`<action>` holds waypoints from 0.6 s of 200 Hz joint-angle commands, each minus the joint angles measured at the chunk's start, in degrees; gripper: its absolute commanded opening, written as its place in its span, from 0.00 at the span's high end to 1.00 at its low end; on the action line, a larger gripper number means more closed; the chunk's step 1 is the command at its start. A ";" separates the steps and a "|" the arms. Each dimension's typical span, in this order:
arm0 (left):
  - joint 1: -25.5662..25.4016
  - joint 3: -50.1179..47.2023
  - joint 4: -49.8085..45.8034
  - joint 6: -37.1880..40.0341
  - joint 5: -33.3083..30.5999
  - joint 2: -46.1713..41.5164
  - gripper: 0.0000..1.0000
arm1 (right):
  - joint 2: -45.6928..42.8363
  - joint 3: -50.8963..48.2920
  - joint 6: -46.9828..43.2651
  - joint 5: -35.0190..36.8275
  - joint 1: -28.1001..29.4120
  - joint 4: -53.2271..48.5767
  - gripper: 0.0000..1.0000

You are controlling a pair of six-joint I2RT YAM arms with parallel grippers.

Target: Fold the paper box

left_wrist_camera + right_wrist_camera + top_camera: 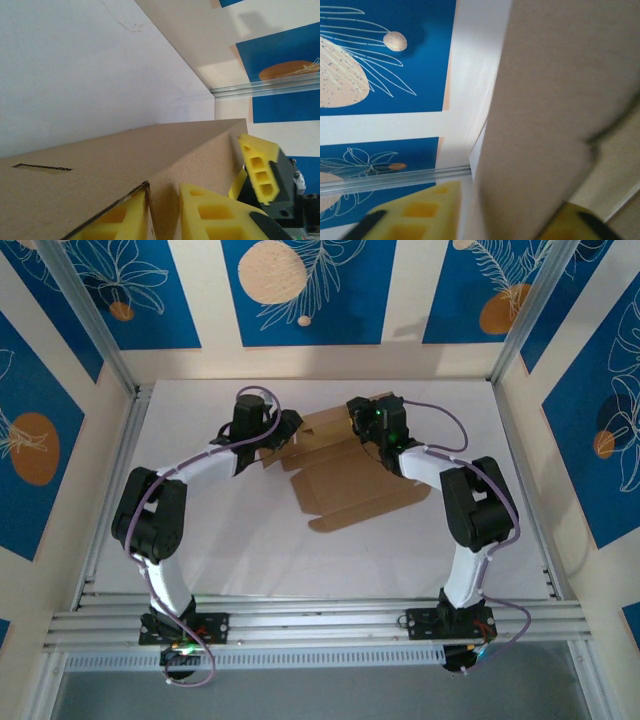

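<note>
Top external: one paper box point(345, 490); left fingers point(210, 215) and right fingers point(415, 215), two pairs, each pinching it.

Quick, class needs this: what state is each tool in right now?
Left tool: closed on the paper box.
Right tool: paper box between its fingers; clamped or not, cannot be told.

Paper box point(340, 490): plain brown corrugated cardbd, unprinted, partly folded. It sat mid-counter point(200, 540), twd the far side. Near flaps lay flat on the white surface, splayed fwd-right. The far section was raised. Left wrist view: a tilted panel w/ a thin slot point(42, 168) cut in it, folded along one edge. Right wrist view: a panel stood upright, blurred.
</note>
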 commanded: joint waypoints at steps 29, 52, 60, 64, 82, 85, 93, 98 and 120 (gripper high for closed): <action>-0.53 3.06 -4.09 3.51 0.17 -1.67 0.76 | -1.03 -2.42 2.62 4.28 1.03 4.69 0.88; -0.03 5.81 -7.24 5.84 0.19 -2.09 0.63 | -3.83 -5.52 6.39 10.41 3.02 3.11 0.88; 0.16 6.87 -8.87 6.90 0.28 -2.31 0.57 | -4.83 -6.40 8.07 12.70 3.84 1.88 0.88; 0.30 7.34 -9.68 7.49 0.30 -2.58 0.54 | -5.49 -6.80 8.88 13.53 4.16 1.23 0.88; 0.43 8.46 -14.40 10.86 -0.25 -4.63 0.46 | -8.49 -7.87 10.12 18.05 5.60 -2.69 0.88; 0.43 8.42 -15.46 11.51 -0.47 -5.11 0.45 | -8.88 -7.97 10.00 18.66 5.78 -3.44 0.88; 0.43 7.51 -17.07 12.57 -1.10 -6.54 0.44 | -10.32 -8.00 9.18 19.85 6.04 -5.29 0.88; 0.43 6.39 -17.46 12.99 -1.52 -7.79 0.42 | -11.11 -8.21 8.93 20.43 6.18 -6.38 0.88; 0.35 -1.01 -17.86 14.01 -5.08 -14.31 0.40 | -13.76 -9.79 12.12 22.81 6.28 -9.53 0.87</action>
